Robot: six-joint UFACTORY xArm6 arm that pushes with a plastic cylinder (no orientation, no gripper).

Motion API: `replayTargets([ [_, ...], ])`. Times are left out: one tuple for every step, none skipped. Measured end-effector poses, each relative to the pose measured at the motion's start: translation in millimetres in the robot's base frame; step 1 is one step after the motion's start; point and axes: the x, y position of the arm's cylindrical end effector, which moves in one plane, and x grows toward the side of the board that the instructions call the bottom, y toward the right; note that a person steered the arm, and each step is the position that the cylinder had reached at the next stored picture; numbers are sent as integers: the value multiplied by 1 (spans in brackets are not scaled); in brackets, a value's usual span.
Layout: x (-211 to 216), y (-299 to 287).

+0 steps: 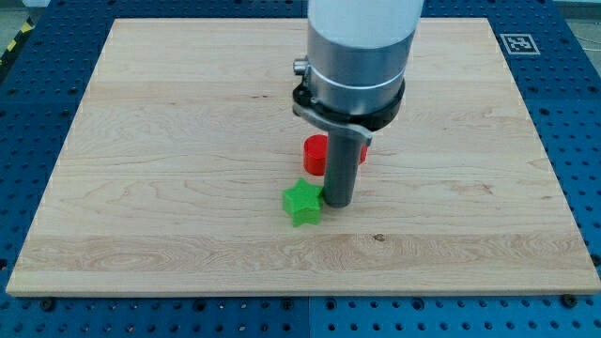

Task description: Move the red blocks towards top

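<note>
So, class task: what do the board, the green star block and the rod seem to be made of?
Board: pale wood, smooth matte finish, with visible grain lines and a small knot. Green star block: probably plastic or painted wood, given its uniform bright colour; the look leaves it open. Rod ending in my tip, beside the star: dark, dull, likely metal or plastic.

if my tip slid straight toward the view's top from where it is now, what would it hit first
Most likely the red block: it lies just above my tip, partly hidden behind the rod. The green star block sits beside the tip on the view's left, off that line. Depth is hard to judge.
</note>
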Motion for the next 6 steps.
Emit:
replayTargets([
  [20, -8],
  [38, -10],
  [58, -11],
  [58, -21],
  [48, -26],
  [22, -26],
])
